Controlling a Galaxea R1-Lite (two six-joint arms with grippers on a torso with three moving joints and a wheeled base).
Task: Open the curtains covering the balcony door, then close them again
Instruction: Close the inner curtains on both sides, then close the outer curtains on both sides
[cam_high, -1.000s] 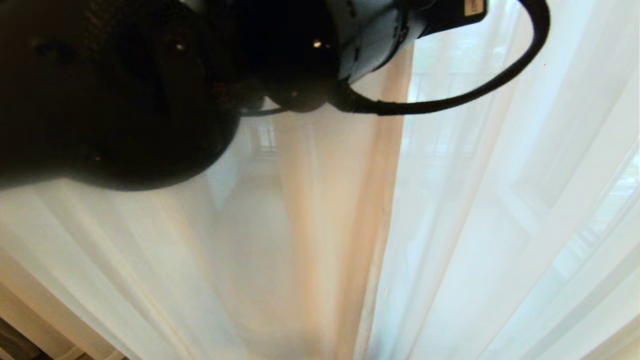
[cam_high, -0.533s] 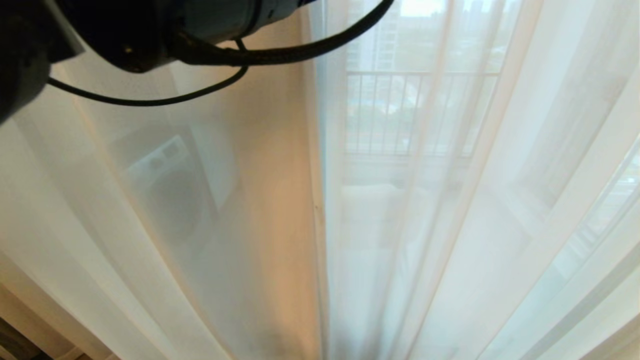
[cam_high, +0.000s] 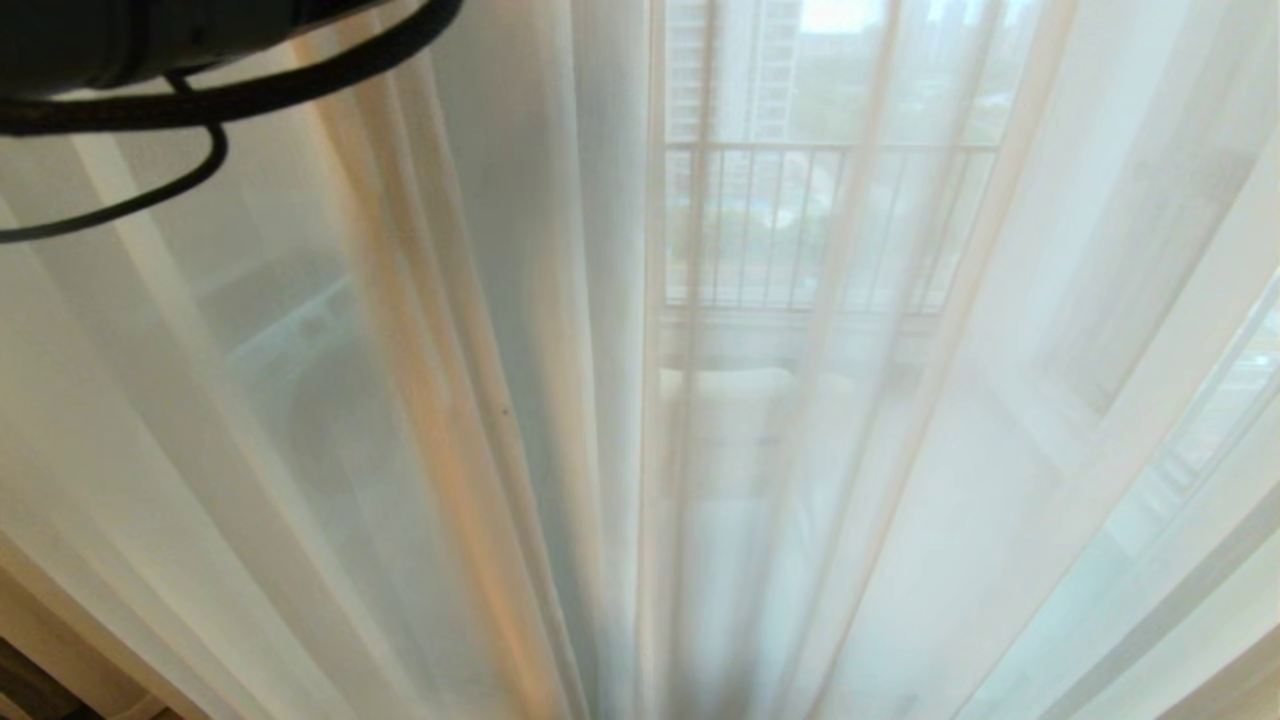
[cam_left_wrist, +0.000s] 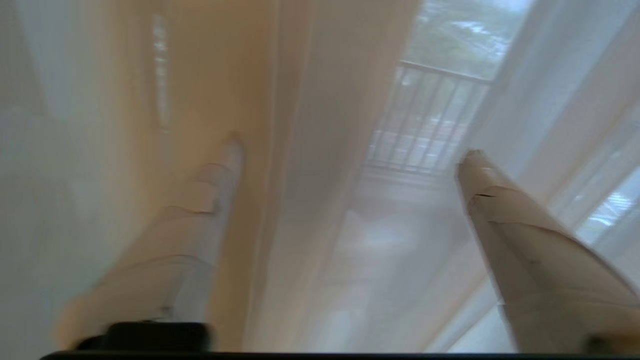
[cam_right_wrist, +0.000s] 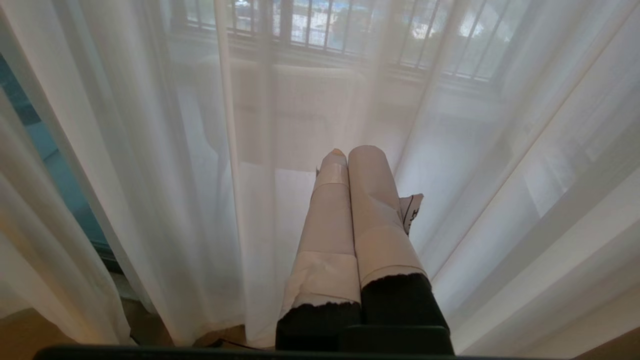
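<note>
Thin white sheer curtains (cam_high: 950, 450) hang shut across the whole head view, their meeting edges near the middle (cam_high: 640, 400). The balcony door lies behind them and cannot be made out. My left arm (cam_high: 100, 40) shows only as a dark shape with cables in the top left corner. In the left wrist view my left gripper (cam_left_wrist: 350, 150) is open wide, close to the sheers (cam_left_wrist: 310, 175); one finger (cam_left_wrist: 210, 200) looks veiled by fabric, the other finger (cam_left_wrist: 515, 230) is bare. My right gripper (cam_right_wrist: 350, 150) is shut and empty, low in front of the sheers (cam_right_wrist: 150, 175).
Railing bars (cam_high: 800, 230) and buildings show through the fabric. A round-fronted appliance (cam_high: 310, 390) and a pale boxy shape (cam_high: 730, 420) stand behind the sheers. A strip of floor and dark skirting (cam_high: 40, 690) shows at the lower left.
My left arm has swung up and to the left, almost out of the head view. The sheers' tan-tinted fold has drifted left, and the railing now shows through behind.
</note>
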